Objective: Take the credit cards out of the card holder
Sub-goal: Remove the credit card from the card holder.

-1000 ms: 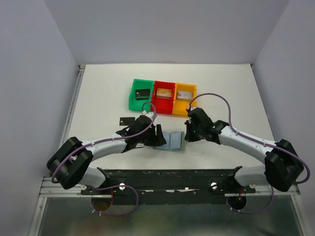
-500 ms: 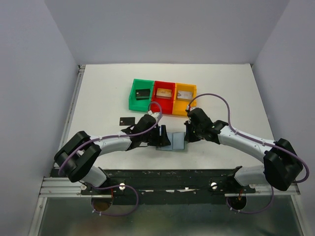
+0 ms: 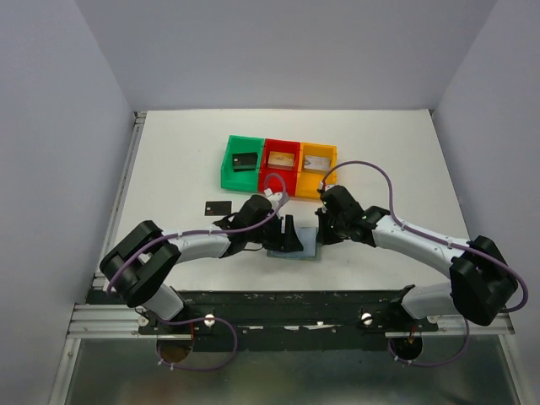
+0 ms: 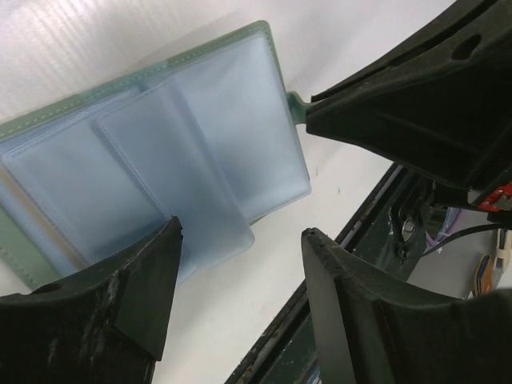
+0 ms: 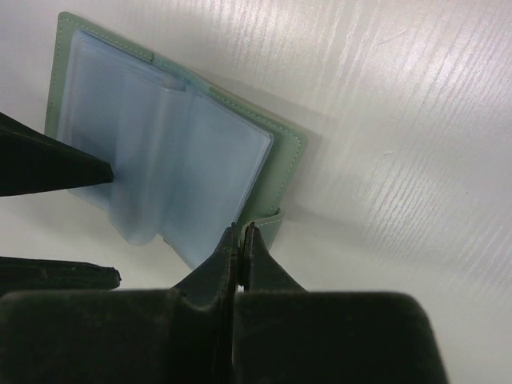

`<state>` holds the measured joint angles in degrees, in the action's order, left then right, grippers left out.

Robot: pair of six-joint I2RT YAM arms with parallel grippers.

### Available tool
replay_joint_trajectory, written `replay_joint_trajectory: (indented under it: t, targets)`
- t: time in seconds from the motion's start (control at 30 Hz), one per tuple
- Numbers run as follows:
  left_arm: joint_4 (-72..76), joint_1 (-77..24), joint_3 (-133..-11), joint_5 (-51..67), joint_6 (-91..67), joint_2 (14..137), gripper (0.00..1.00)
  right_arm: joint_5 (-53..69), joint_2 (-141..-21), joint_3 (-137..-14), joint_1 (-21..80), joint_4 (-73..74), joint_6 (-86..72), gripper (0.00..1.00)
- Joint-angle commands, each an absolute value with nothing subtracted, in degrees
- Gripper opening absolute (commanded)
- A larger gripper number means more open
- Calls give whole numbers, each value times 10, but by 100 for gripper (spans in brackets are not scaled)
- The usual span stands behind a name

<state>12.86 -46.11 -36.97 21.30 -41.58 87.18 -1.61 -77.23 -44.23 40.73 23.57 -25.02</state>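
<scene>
the card holder (image 5: 286, 172) looks like matt stitched leatherette, its sleeves (image 4: 232, 120) glossy translucent plastic (left fingers (image 4: 104, 312) matt black, scuffed).

From above, the left claw (image 3: 285, 240) covers the card holder (image 3: 309, 244) at 9 o'clock; print on the credit cards (image 3: 282, 159) is too small.

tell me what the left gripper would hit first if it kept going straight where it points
Most likely the card holder: its open clear sleeves lie right ahead of the open left gripper. Depth is unclear, so it may touch the table beside them instead.
</scene>
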Motion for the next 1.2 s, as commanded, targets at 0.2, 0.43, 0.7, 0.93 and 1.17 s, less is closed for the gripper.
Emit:
replay_joint_trajectory:
  t: [0.2,0.43,0.7,0.93,1.17]
  targets:
    - [174,-475,-409,258,-403,903,70,-7,-782,-441,402,220,-240,0]
    - [143,-520,-482,282,-359,930,70,-15,-781,-423,392,213,-244,1]
    - [127,-524,-423,192,-356,840,71,-15,-768,-393,375,203,-246,0]
    - [90,-465,-344,113,-402,767,71,-17,-779,-393,359,210,-263,1]
    - [73,-455,-346,106,-410,803,71,-11,-796,-403,359,214,-272,0]
